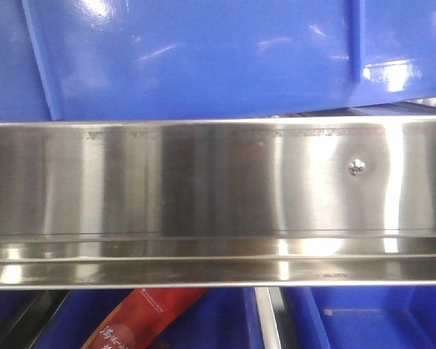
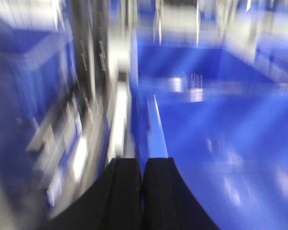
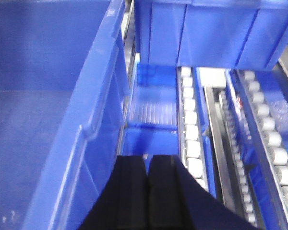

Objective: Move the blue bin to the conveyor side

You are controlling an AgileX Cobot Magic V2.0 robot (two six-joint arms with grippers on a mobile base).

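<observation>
The blue bin (image 1: 203, 58) fills the top of the front view, glossy and slightly tilted, behind a steel rail. In the blurred left wrist view its inside (image 2: 221, 143) spreads to the right, and its rim runs straight down to my left gripper (image 2: 143, 160), whose black fingers are shut together at that rim. In the right wrist view the bin (image 3: 38, 96) takes up the left half. My right gripper (image 3: 147, 157) is shut with nothing in it, just outside the bin's right wall. The conveyor side is in view.
A stainless-steel rail (image 1: 218, 196) with a screw crosses the front view. Under it lie a red snack packet (image 1: 142, 320) in a blue bin and another blue bin (image 1: 378, 320). White roller tracks (image 3: 189, 129), a low blue tray (image 3: 153, 103) and a further blue bin (image 3: 211, 33) lie right of the bin.
</observation>
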